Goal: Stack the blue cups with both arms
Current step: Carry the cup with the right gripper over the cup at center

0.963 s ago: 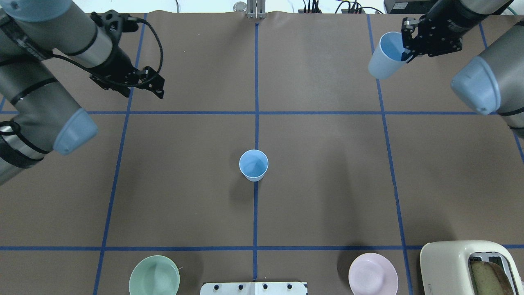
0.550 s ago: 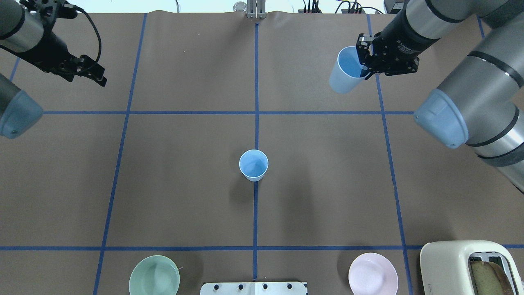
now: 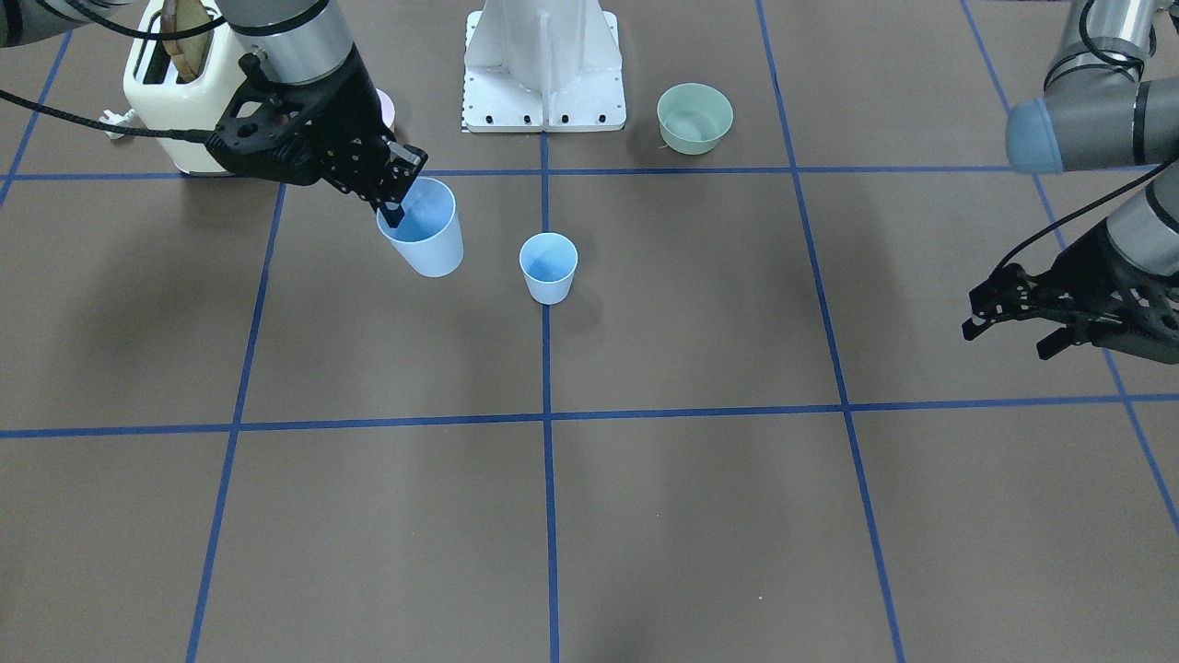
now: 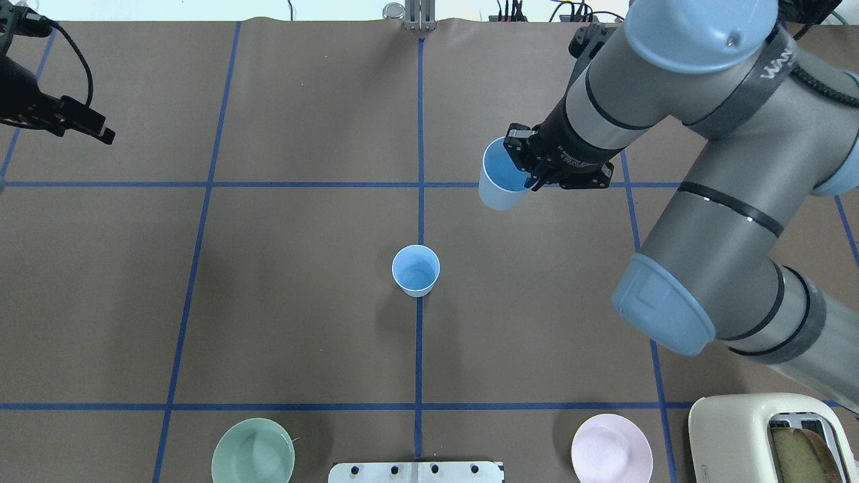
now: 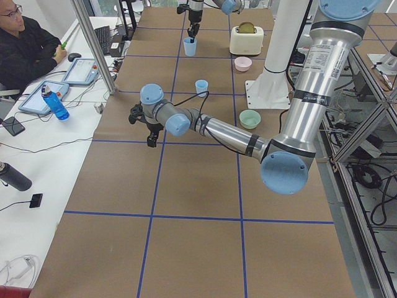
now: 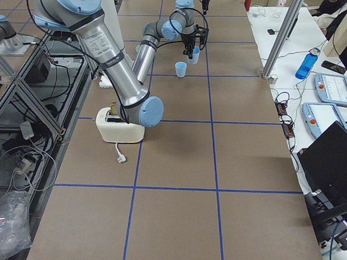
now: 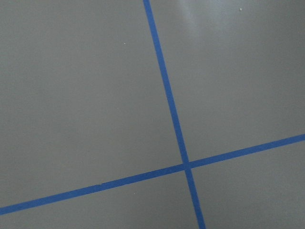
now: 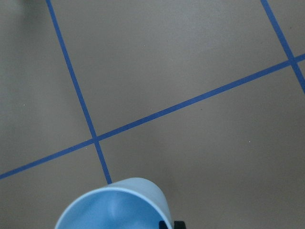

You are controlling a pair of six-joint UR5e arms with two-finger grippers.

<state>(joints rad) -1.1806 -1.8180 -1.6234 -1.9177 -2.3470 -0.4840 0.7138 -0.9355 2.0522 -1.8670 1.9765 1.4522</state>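
Observation:
One blue cup stands upright on the centre line of the table; it also shows in the front view. My right gripper is shut on the rim of the second blue cup and holds it tilted above the table, behind and to the right of the standing cup. In the front view the right gripper and held cup are just left of the standing cup. The held cup's rim fills the bottom of the right wrist view. My left gripper is open and empty at the table's far left edge.
A mint-green bowl and a pink bowl sit near the robot's base, either side of the white pedestal. A cream toaster stands at the near right corner. An operator sits beyond the table's far side.
My right arm has carried the held cup left and nearer, toward the standing cup. My left arm has drawn back to the table's left edge. The standing cup has not moved.

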